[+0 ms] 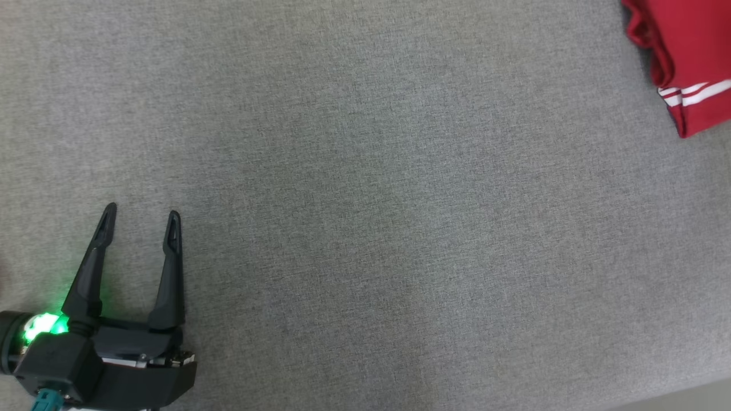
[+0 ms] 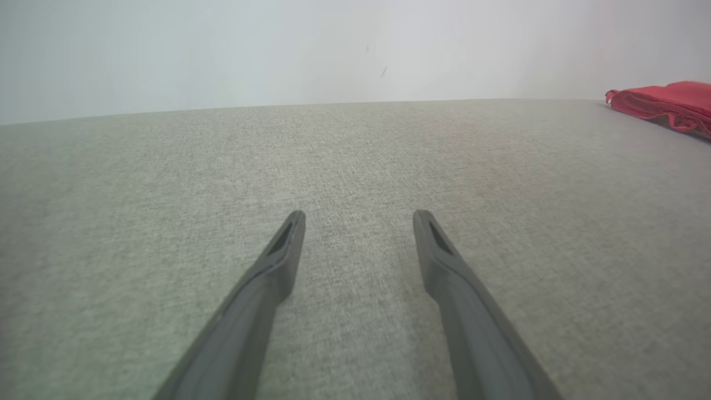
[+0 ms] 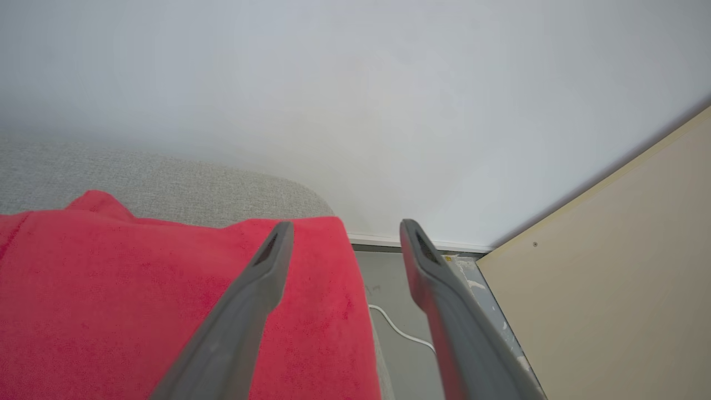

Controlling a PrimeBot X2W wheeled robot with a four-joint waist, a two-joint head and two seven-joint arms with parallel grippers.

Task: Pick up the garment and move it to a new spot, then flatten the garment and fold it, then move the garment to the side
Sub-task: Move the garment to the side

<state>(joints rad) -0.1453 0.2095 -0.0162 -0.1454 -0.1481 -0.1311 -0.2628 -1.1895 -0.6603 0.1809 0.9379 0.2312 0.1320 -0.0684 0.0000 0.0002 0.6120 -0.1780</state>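
Both stand open and empty: left gripper (image 1: 142, 211) over grey fabric (image 1: 365, 228), right gripper (image 3: 347, 223) (spread wide) above the red garment (image 3: 111, 300).

My head camera looks steeply down on the grey fabric surface (image 1: 365, 171). The left wrist camera skims low across it; both catch the red garment (image 1: 691, 57) at far right. The right wrist camera hovers close over that garment, apparently facing the wall (image 3: 355, 83).

Garment (image 1: 694, 57) is laid at far right edge of padded surface (image 1: 365, 200). Left gripper (image 1: 142, 211) is positioned near left, well apart from it.
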